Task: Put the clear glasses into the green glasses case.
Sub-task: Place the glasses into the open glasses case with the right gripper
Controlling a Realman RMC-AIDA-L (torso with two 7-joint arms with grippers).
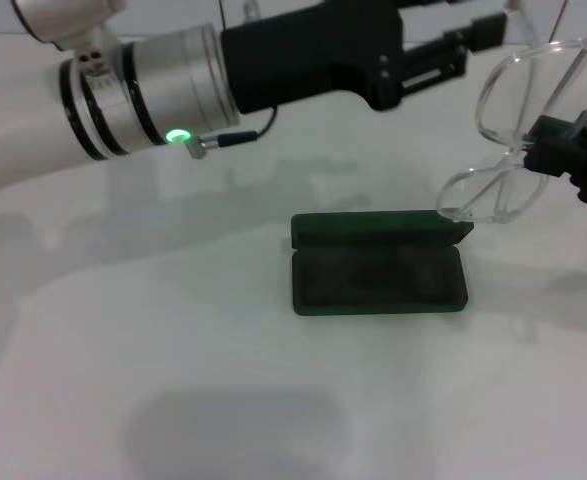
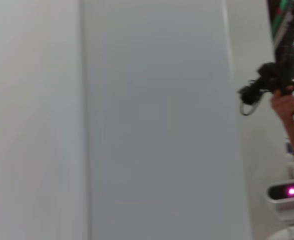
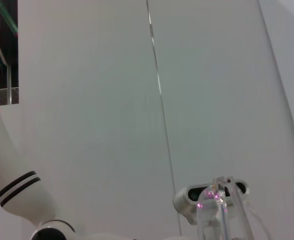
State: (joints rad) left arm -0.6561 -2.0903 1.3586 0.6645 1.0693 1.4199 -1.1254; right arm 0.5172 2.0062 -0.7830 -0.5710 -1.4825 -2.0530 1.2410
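1. Head view: the green glasses case (image 1: 377,277) lies open at centre frame on a white table (image 1: 173,330), lid standing up along its far edge, dark-lined tray facing up.
2. Case contents: tray looks empty; nothing visible in it.
3. The clear glasses (image 1: 529,130) are in the air at upper right of frame, above and to the right of the case, not touching it. One lens hangs near the case's upper right corner.
4. The right gripper (image 1: 563,150), at right edge of frame, is pinching the glasses near the bridge, fingers pressed onto the frame.
5. The left gripper (image 1: 473,42) reaches across top of frame toward upper right, near the glasses' top. Its fingers are part open.
6. Step in hand, my read: carry phase, glasses held but not yet over the tray.
7. Next move likely needs: shift glasses toward centre frame, level them w/ the tray's long side, lower in, then let go.
8. Right wrist view: a bit of clear glasses at bottom, wall behind. Left wrist view shows no task items.
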